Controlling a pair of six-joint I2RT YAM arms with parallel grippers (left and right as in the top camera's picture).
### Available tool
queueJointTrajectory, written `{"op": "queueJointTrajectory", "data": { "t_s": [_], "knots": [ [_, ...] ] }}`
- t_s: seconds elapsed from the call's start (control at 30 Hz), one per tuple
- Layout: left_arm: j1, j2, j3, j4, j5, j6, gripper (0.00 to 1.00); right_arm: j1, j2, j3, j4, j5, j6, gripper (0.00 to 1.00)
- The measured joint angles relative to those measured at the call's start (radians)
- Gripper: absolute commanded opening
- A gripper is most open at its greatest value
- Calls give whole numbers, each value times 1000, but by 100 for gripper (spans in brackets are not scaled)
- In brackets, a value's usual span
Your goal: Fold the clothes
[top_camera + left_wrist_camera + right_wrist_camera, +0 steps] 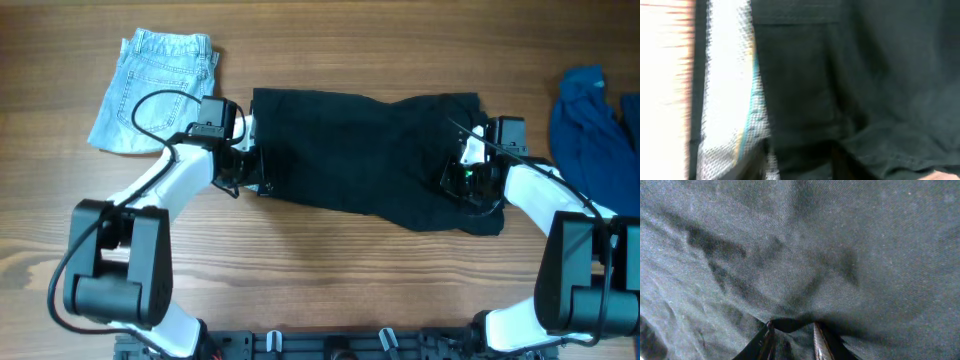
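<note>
One tool (792,332) half-buried in black shorts (805,250)

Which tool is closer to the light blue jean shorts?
Left. The left tool sits at the black shorts' edge beside the jean shorts; the right tool is at the far end.

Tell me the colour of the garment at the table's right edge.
The garment is plain royal blue; the overhead view shows it best.
</note>
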Motion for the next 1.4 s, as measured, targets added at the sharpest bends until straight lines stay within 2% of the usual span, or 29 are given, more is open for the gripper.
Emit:
{"op": "queueJointTrajectory", "data": {
  "t_s": [0.03,0.17,0.37,0.63,0.83,1.03,1.27,1.33,1.4],
  "knots": [
    [0,10,0,11,25,5,4,0,0,0,1,-2,0,25],
    [0,27,0,10,58,17,4,0,3,0,2,-2,0,19],
    [47,27,0,-69,47,19,4,1,3,26,4,-41,-61,4],
    [123,27,0,-97,47,19,4,37,-7,56,71,-118,-80,4],
    [123,27,0,-116,47,19,4,70,120,65,180,-8,13,4],
    [157,27,0,-210,47,50,4,34,182,135,166,12,156,4],
    [217,27,0,-240,74,80,4,-25,193,145,148,-30,132,5],
    [233,27,0,-245,68,80,6,-25,193,147,141,-30,119,8],
    [259,27,0,-252,46,82,15,-27,192,150,131,-31,107,16]
  ]
}}
